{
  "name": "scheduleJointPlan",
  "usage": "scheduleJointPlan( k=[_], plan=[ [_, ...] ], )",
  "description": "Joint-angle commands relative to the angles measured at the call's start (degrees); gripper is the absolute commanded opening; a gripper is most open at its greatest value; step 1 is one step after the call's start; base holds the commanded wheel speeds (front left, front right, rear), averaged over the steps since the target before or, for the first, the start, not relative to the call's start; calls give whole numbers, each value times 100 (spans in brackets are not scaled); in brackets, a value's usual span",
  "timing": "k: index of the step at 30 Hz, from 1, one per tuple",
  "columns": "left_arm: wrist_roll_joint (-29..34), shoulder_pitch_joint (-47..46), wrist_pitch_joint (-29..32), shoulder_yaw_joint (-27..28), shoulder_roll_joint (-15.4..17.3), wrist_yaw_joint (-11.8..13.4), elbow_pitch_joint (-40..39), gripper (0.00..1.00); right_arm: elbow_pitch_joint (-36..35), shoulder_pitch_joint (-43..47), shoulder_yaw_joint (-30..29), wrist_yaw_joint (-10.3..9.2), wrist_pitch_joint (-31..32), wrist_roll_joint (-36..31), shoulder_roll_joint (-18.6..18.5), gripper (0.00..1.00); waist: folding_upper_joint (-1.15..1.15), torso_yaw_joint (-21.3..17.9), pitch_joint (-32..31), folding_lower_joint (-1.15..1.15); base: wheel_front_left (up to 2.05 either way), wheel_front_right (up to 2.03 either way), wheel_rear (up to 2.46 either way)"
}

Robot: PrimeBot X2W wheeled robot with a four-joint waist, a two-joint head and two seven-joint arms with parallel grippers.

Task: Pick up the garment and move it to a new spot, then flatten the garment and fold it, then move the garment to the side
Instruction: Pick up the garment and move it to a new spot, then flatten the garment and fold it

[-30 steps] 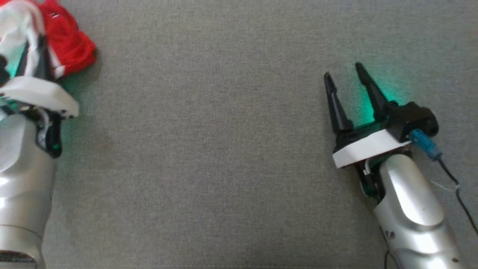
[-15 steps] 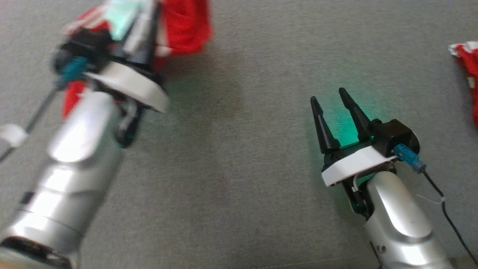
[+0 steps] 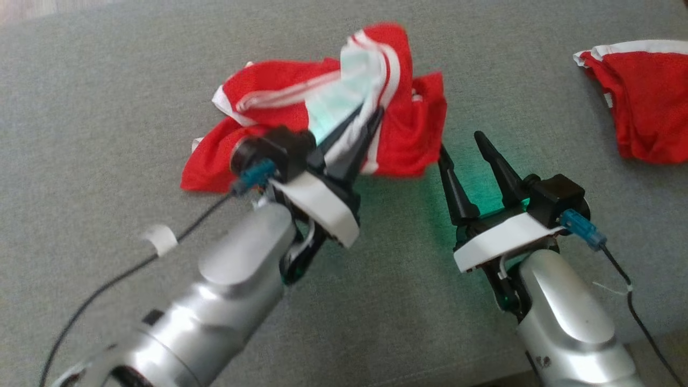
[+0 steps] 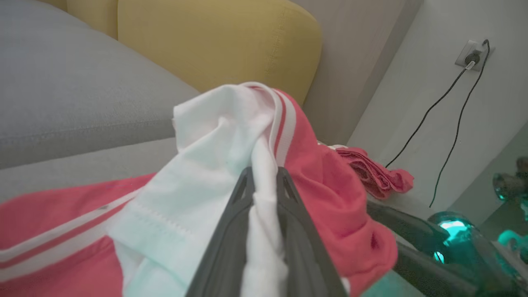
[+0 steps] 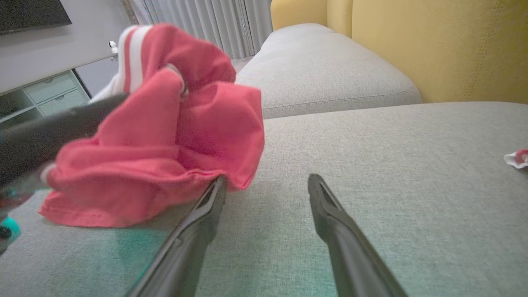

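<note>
Garment [image 3: 414, 134] bunched on grey sofa [image 3: 134, 80], its white fabric pinched in left tool [image 3: 370, 114]; right tool [image 3: 460, 143] spread wide, empty

second red cloth [image 3: 642, 102] cut by head view's right edge, garment [image 4: 198, 194] cropped in left wrist view

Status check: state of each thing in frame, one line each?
garment: bunched, unfolded, white part pinched in left tool
left tool: shut on garment
right tool: open, empty, beside garment
second red cloth: crumpled, lying loose on sofa
plug: plugged in
</note>
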Motion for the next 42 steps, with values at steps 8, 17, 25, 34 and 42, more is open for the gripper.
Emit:
scheduleJointPlan(
  k=[8, 17, 25, 34, 42],
  plan=[
    [121, 351, -159, 218, -78, 49, 212, 100, -93, 163, -49, -4, -13, -25, 89, 100, 0, 163, -191, 0, 0, 0, 0],
    [1388, 1862, -162, 2048, 152, 698, -763, 100, -14, 422, -289, -4, -13, -50, 89, 100, 0, 429, -762, 0, 0, 0, 0],
    [2362, 3531, -163, 3456, 205, 985, -1435, 100, 42, 820, -576, -4, -13, -120, 89, 100, 0, 655, -1252, 0, 0, 0, 0],
    [3045, 4672, -163, 4364, -53, 967, -1898, 100, 108, 1239, -798, -4, -13, -186, 89, 100, 0, 838, -1629, 0, 0, 0, 0],
    [3269, 4729, -163, 4550, -177, 786, -1907, 100, 48, 1244, -666, -4, -13, -376, 89, 100, 0, 969, -1651, 0, 0, 0, 0]
  ],
)
